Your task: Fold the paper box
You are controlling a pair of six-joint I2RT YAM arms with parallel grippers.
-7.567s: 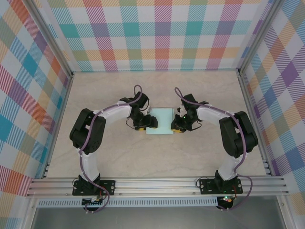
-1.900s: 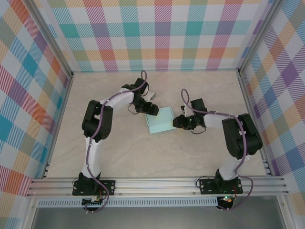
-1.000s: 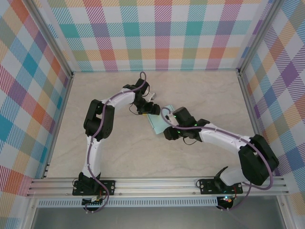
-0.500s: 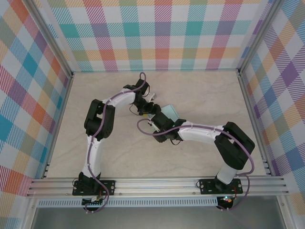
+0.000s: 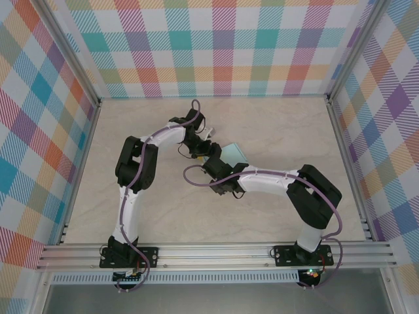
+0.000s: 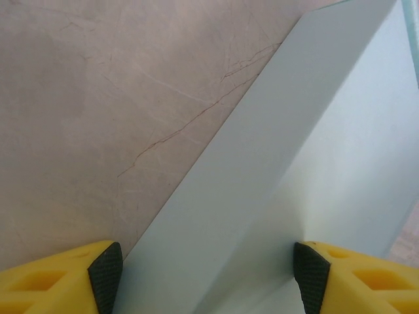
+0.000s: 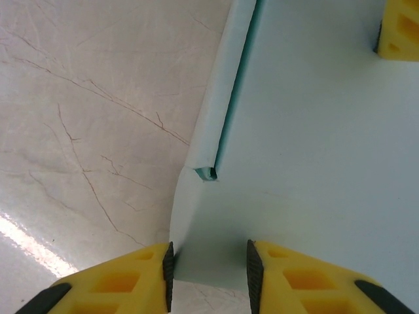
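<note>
I start at the left gripper [image 6: 208, 278]. Its jaws stand wide, and the paper box [image 6: 281, 157] fills the whole gap between the black pads [image 6: 106, 271], running on ahead of the fingertips as a long raised panel with a crease beside it. Whether the pads press the card or merely bracket it, I cannot tell. My reading is that this arm serves as an anchor, so the box won't slide on the table [image 6: 85, 91] while the other side gets worked. Overhead I get what the wrist views can't give me: the box sits mid-table, partly hidden by the right arm, which has reached far across toward its partner. The right gripper [image 7: 209, 275] has its jaws close together, with the near corner of the card just between its pads. Whether it is clamped or only poised there, I cannot tell. Ahead of its fingertips a narrow side flap [image 7: 222, 85] stands up along the edge and ends at a small notch [image 7: 206, 173]; it is likely the flap to fold next. Far ahead and to the right, one yellow finger [image 7: 400, 29] of the left gripper sits over the card, so the two tools are working near each other.
</note>
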